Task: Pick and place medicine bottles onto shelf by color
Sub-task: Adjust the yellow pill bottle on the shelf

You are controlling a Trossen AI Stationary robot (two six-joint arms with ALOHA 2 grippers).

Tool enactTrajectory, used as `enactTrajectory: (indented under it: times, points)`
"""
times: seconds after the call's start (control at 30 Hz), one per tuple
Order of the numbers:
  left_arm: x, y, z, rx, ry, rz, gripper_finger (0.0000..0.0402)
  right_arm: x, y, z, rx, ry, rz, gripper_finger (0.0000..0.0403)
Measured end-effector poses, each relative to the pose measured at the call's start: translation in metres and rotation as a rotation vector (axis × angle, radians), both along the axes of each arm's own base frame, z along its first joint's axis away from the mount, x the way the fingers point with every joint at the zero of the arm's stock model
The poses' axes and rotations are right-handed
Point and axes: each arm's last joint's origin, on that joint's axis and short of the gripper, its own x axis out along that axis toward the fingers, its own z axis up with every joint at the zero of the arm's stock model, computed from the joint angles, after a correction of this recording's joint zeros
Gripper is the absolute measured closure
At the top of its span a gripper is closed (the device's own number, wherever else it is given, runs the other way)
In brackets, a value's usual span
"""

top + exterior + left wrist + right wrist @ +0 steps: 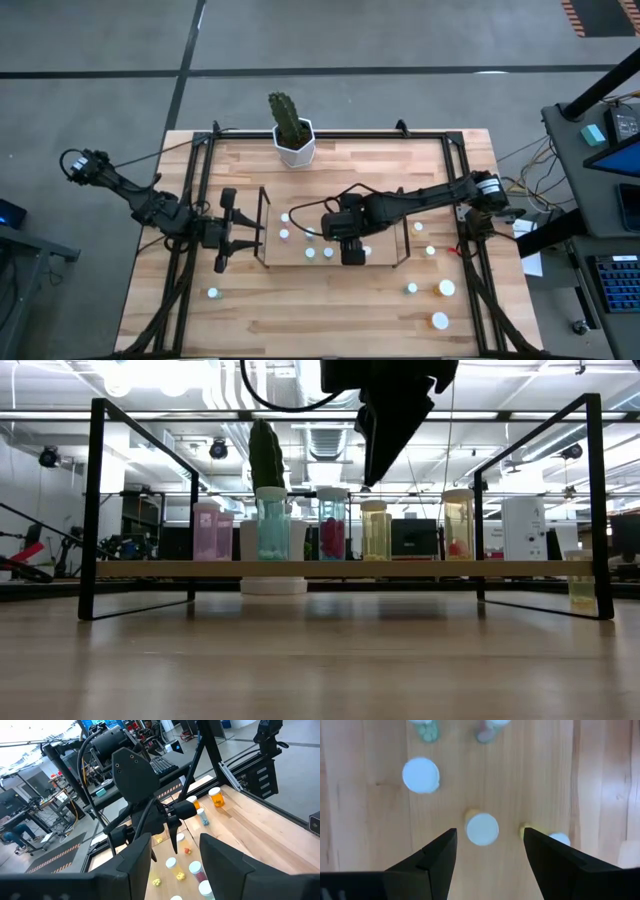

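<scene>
The right gripper hangs over the middle of the shelf, which sits at the centre of the desk; its jaws are spread and point straight down, and in the right wrist view a yellowish bottle with a white cap stands on the wood base right between the two fingers, below them and untouched; a second yellowish bottle shows just past the other finger, and a greenish bottle stands a little farther along the base; in the low view the shelf carries a row of upright medicine bottles, pinkish, greenish, bluish with red contents, and two yellowish, with the right arm coming down above the yellowish one near the middle; more white-capped bottles stand loose on the desk near its right edge and front right corner, and one small bottle stands alone toward the front left corner; the left gripper waits just beside the left end of the shelf, its jaws spread and holding nothing; a white pot with a cactus stands at the middle of the far edge.
</scene>
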Motion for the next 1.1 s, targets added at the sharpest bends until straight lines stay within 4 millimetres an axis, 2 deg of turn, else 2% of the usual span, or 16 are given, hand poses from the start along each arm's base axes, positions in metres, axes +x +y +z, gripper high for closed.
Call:
enactTrajectory:
  times: [0.17,0.4,0.63,0.97,1.1]
  points:
    - [0.0,0.0,0.0,0.001,0.001,0.0,0.0249,0.002,0.0,-0.004,0.002,0.004,0.0,0.0183]
    - [0.0,0.0,0.0,0.001,0.002,0.0,0.0249,0.01,0.001,-0.021,-0.008,0.045,0.014,0.0184]
    - [0.0,0.0,0.0,0.0,0.001,0.0,0.0249,0.01,0.002,-0.026,-0.013,0.068,0.018,0.0188]
    - [0.0,0.0,0.0,0.0,0.0,0.0,0.0249,0.01,0.001,-0.026,-0.013,0.068,0.014,0.0272]
    - [0.0,0.0,0.0,-0.002,-0.003,0.0,0.0249,0.01,0.001,-0.026,-0.013,0.068,0.013,0.0292]
